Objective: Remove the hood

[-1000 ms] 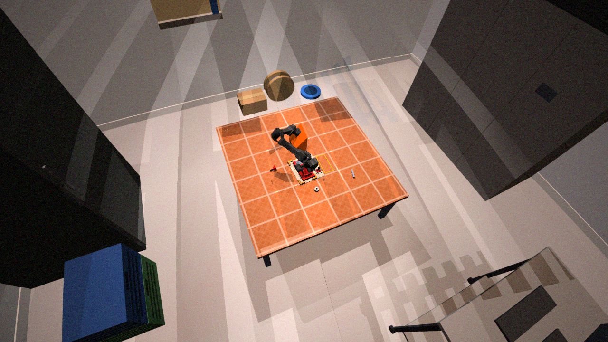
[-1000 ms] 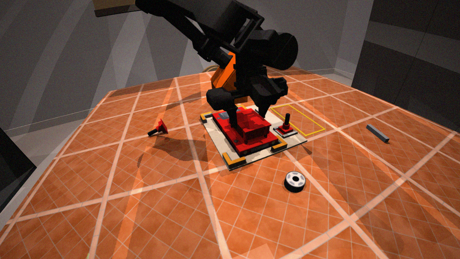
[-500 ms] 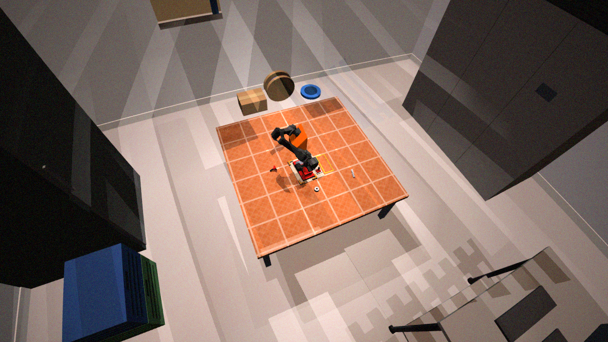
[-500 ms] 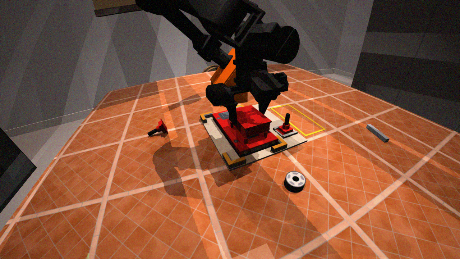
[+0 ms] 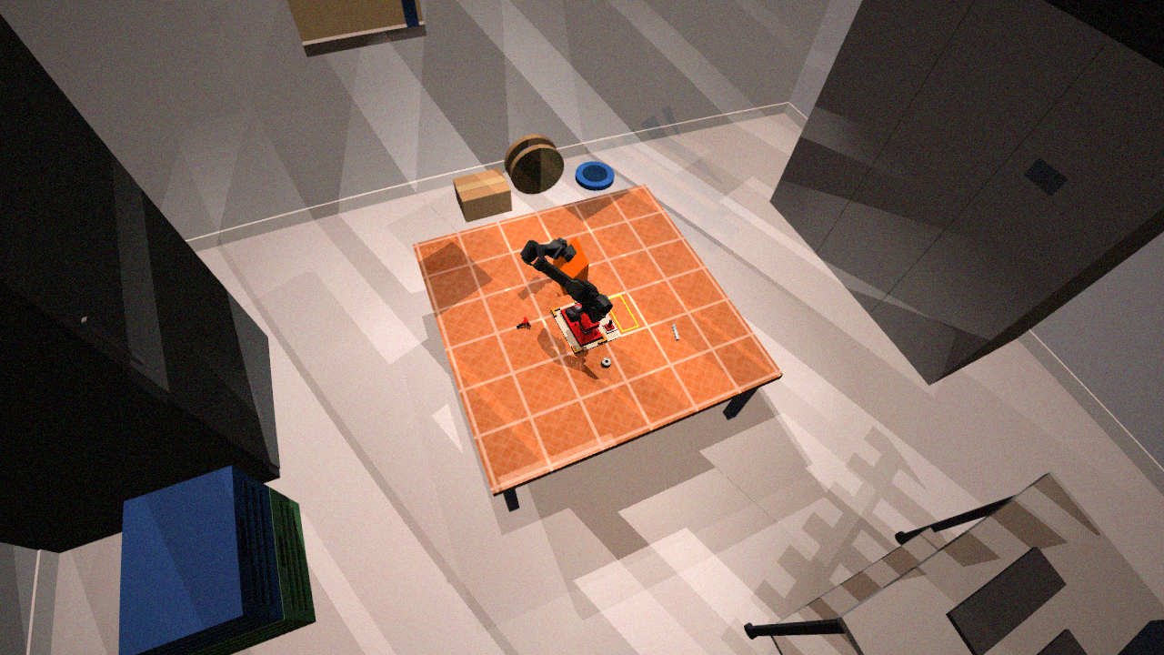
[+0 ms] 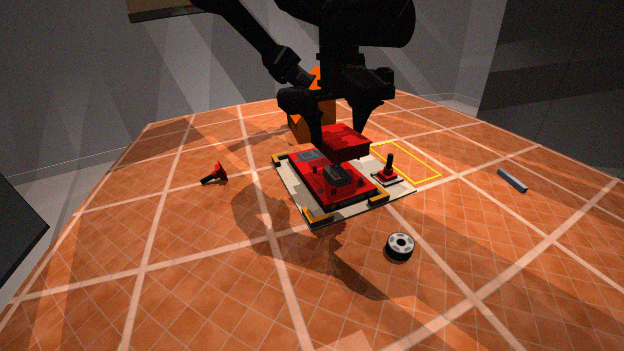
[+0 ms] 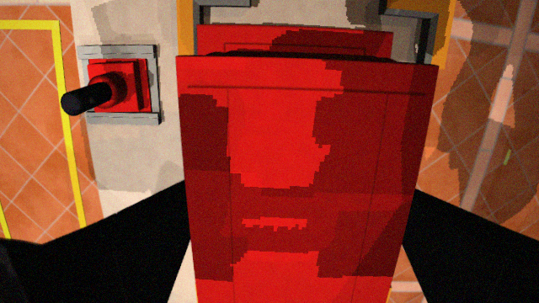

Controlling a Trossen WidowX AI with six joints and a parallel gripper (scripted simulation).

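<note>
Orange tiled bench [image 6: 183, 262] carried the red toy car [image 6: 338, 185] near its middle; above it the black gripper [image 6: 338, 130] pinched the flat red hood [image 6: 344, 142], lifted free for carrying toward the yellow-outlined marked area [image 6: 405, 161] beside it.

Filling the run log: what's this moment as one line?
gripper: shut on hood | hood: lifted off car | marked area: no hood yet

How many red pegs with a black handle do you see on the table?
2. One red peg with a black handle stands upright in a grey holder on the beige board, beside the yellow outline. The other lies tipped on the orange tiles left of the board.
</note>
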